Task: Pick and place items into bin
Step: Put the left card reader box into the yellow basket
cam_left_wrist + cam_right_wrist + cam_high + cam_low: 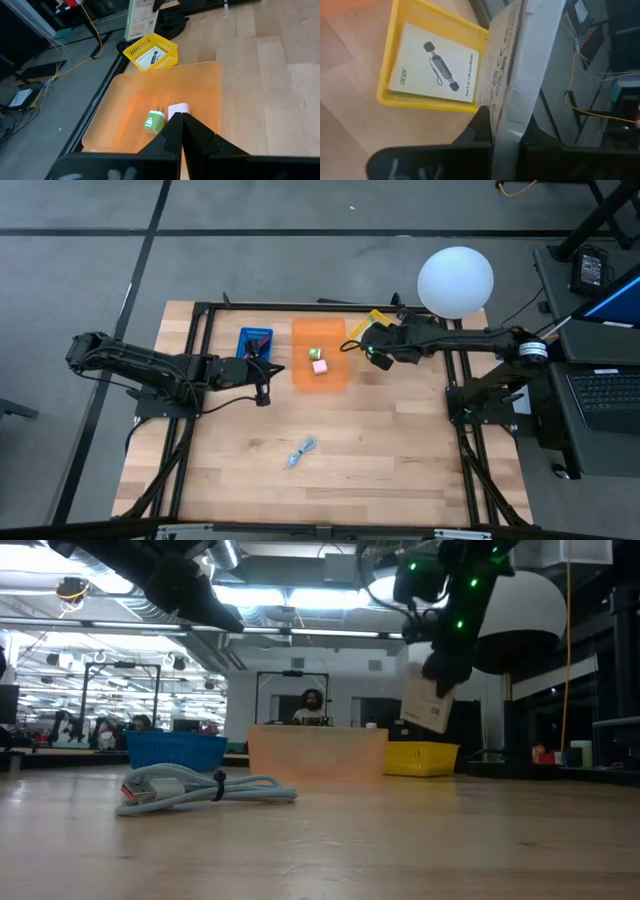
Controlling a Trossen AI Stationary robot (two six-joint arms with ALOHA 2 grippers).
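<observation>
We record the scene from the left side across; the left arm reaches over the wooden surface (380, 450) from its left edge, and its left claw (263, 395) hangs clenched on nothing, just left of the orange bin; in the left wrist view its two dark fingers (172, 131) meet in a point above the bin's near edge. Behind that claw a blue basket (255, 343) sits at the back of the surface, with dark cords in it that we cannot resolve further.

Toward the front of the surface, well apart from every container, lies a light-blue coiled cable (302, 450), loosely bundled and tied at mid-length.

At centre back stands the orange bin (320, 376); inside it we see a greenish cube with prongs (154, 121) and, just beside it, a pink cube (320, 366); the two lie close together near the bin's middle.

Right of the bin a small yellow basket (435, 102) holds one white printed packet (434, 64), lying flat. The right claw (379, 352) is above the yellow basket's front edge, clamped on a second white printed packet (512, 65), which it holds edge-up, clear of the surface; the low view shows that packet hanging tilted below the claw.

A white globe lamp (455, 281) stands at the right rear corner.
</observation>
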